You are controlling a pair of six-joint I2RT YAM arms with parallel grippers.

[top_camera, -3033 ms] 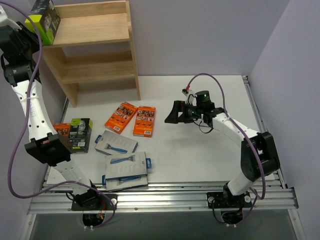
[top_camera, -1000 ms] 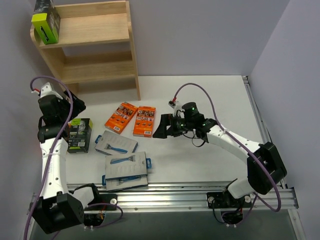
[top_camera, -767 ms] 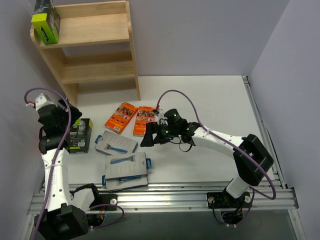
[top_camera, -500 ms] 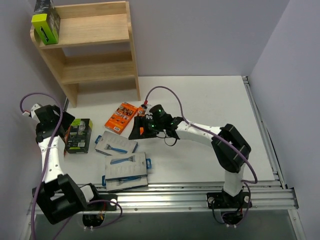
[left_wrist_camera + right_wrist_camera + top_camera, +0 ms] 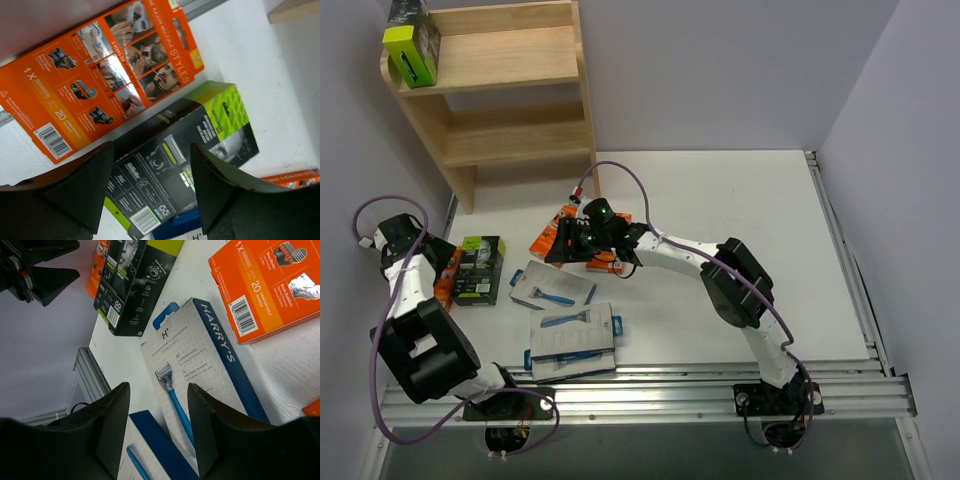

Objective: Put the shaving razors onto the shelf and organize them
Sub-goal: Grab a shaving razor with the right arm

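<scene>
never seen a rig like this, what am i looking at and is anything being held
Two white robot arms are bolted at the table's near edge, each ending in a two-finger gripper. The wide picture looks down from above. The other two come from wrist cameras; the dark shapes there are the fingers. On the table lie orange razor packs, a black-and-lime box and grey Harry's razor cards. A second black-and-lime box stands on the wooden shelf's top tier. The left gripper and right gripper are open, holding nothing.
</scene>
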